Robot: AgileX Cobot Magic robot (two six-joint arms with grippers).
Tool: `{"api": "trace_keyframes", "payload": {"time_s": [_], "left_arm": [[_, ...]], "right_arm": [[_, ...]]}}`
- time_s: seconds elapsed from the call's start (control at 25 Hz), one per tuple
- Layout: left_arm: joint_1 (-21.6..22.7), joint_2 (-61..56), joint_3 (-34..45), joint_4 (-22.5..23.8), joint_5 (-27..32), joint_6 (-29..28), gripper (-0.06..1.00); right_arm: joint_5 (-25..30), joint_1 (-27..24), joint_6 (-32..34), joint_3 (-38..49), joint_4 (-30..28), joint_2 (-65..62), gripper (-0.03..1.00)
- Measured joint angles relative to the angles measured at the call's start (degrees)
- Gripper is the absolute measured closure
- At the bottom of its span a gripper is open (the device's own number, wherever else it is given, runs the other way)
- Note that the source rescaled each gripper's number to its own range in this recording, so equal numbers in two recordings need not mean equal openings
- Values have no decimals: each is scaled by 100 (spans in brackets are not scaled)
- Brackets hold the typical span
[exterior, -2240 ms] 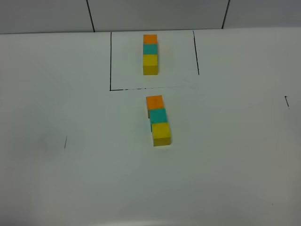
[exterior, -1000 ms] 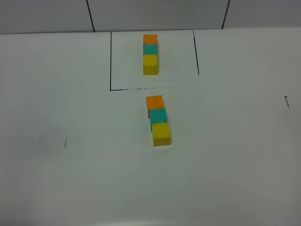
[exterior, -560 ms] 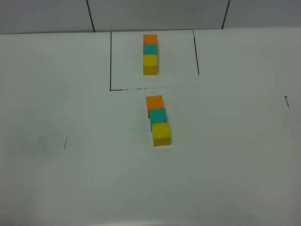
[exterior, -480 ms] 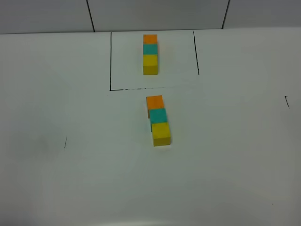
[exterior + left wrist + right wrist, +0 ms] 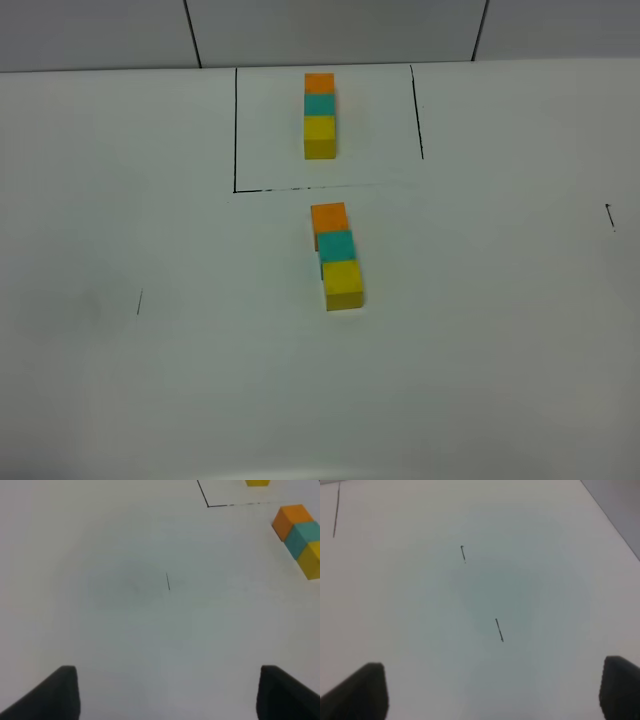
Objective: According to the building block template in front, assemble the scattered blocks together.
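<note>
The building block template (image 5: 320,115) is an orange, teal, yellow row inside a thin black drawn frame at the far middle of the table. In front of it the orange cube (image 5: 329,217), teal cube (image 5: 336,245) and yellow cube (image 5: 343,284) lie touching in a slightly slanted row. They also show in the left wrist view, orange (image 5: 290,521), teal (image 5: 303,537), yellow (image 5: 312,562). My left gripper (image 5: 172,695) is open and empty, well away from the cubes. My right gripper (image 5: 492,690) is open and empty over bare table. Neither arm shows in the exterior high view.
The white table (image 5: 150,380) carries short black pen marks at the left (image 5: 139,301) and the right (image 5: 609,214). A grey tiled wall (image 5: 330,30) runs behind the table's far edge. The table's edge shows in the right wrist view (image 5: 615,525).
</note>
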Motion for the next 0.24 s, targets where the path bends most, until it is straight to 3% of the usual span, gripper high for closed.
{"api": "trace_keyframes", "payload": {"time_s": [0.24], "left_arm": [[0, 0, 0, 0, 0, 0, 33]], "right_arm": [[0, 0, -5, 0, 0, 0, 24]]}}
